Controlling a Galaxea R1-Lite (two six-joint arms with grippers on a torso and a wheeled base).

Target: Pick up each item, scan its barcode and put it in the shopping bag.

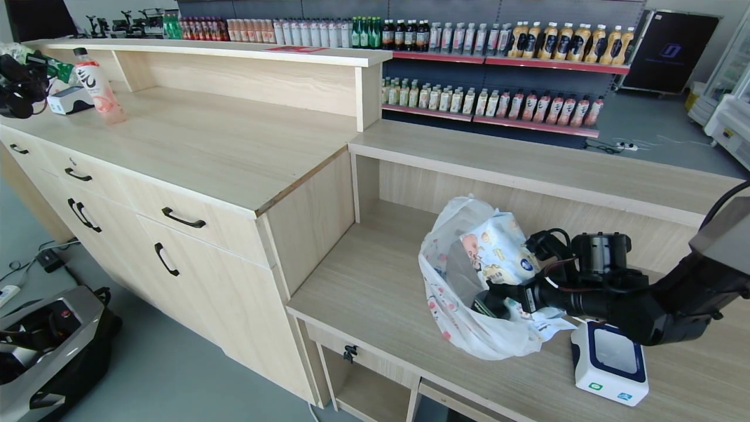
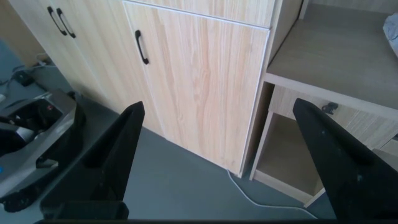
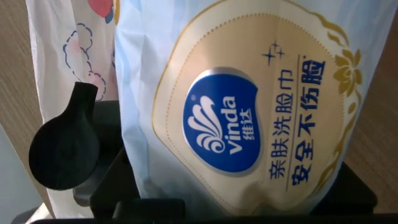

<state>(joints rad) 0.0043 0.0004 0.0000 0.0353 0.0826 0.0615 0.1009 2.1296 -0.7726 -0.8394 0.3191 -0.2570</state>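
The head camera sits high and looks forward and down across the bench (image 1: 375, 281), with the bottle shelves (image 1: 486, 41) far behind.

The left wrist camera hangs above desk height in front of the cabinet and faces down between its spread left pincer (image 2: 216, 107) at the grey floor (image 2: 186, 193). It shares the cupboard door (image 2: 199, 81) and the drawer latch (image 2: 328, 107) with the head view.

The right wrist camera is pressed close against the tissue pack (image 3: 236, 112) held in the right pincer (image 1: 489, 299) — pack and shopping bag (image 3: 68, 37) are what it shares with the head view.
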